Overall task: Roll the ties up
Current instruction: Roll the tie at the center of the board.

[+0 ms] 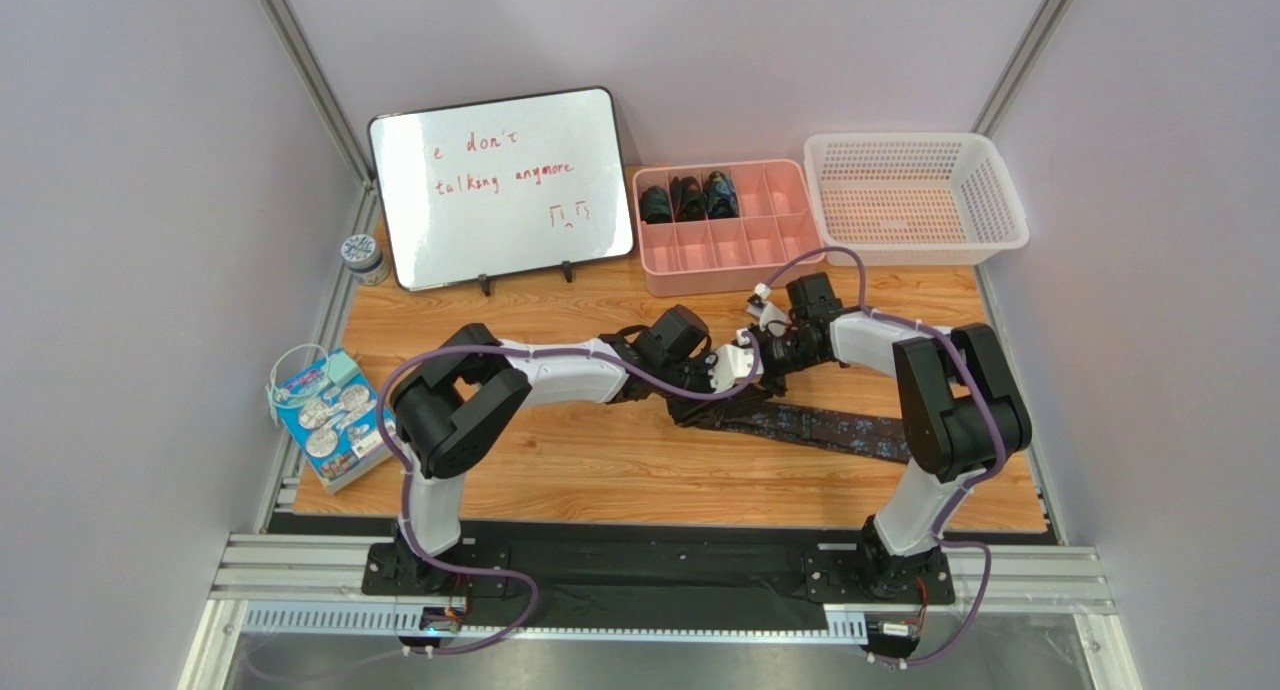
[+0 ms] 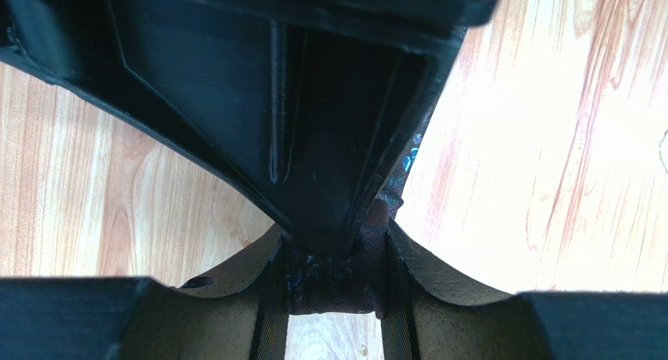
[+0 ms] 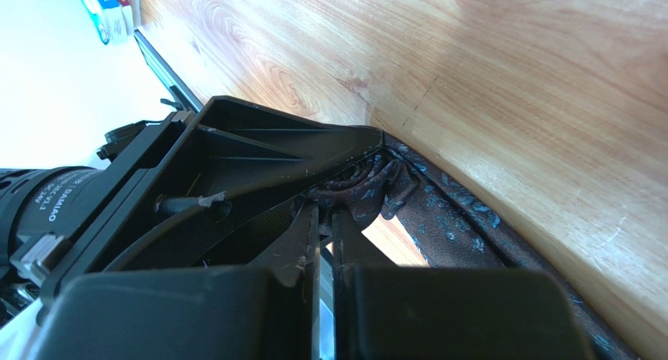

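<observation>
Looking at the table [image 1: 601, 473], where is the long tie [image 1: 842, 428]? — Mia

It lies on the wood, dark with little blue specks. It runs from the middle out to the right. The end in the middle is all bunched up. — Ben

What are the left fingers [image 1: 721, 378] doing? — Mia

They pinch that bunched end. — Ben

And the right fingers [image 3: 312, 239]? — Mia

They are pressed together, right by the same bunch. I cannot tell if any cloth is caught in them. — Ben

Any more ties? — Mia

Three rolled ties [image 1: 688, 198] sit side by side in the back left boxes of the pink tray [image 1: 759, 245], at the back. — Ben
</observation>
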